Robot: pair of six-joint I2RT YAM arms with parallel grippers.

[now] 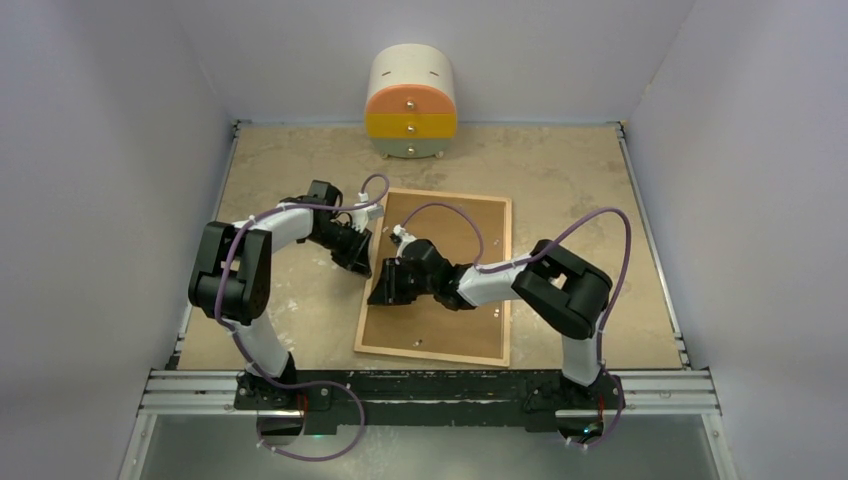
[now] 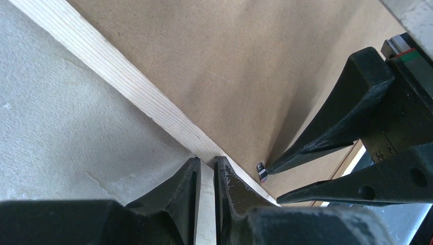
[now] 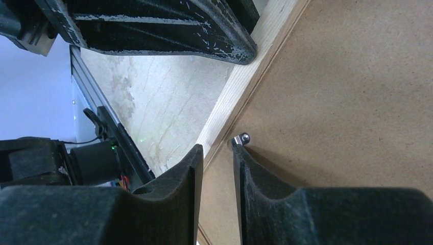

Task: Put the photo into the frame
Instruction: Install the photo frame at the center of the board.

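So the frame (image 1: 431,353) is lying flat around the middle of the bench (image 1: 580,180), back side up, a bit skewed, with its long sides running front to back. The brown backing board (image 1: 450,320) fills it edge to edge, so whatever's underneath is hidden and I can't see the photo in any view.

Both arms are crowded onto the frame's left long border. The left gripper (image 2: 207,162) is pointed down at that pale wood strip, right on the line between wood and bench. Its fingers are pretty much closed, with just a thin slit between them, and I can't tell if they're actually pinching anything.

The right gripper (image 3: 218,150) reaches across the board from the other side and sits just beside the left one. Its fingers have a narrow gap and hold nothing. One tip is right up against a little metal tab (image 3: 241,138) sticking up at the board's edge, next to the wood border.

Way back against the far wall there's a round cream, orange and yellow drawer cabinet (image 1: 412,105), well apart from the frame.
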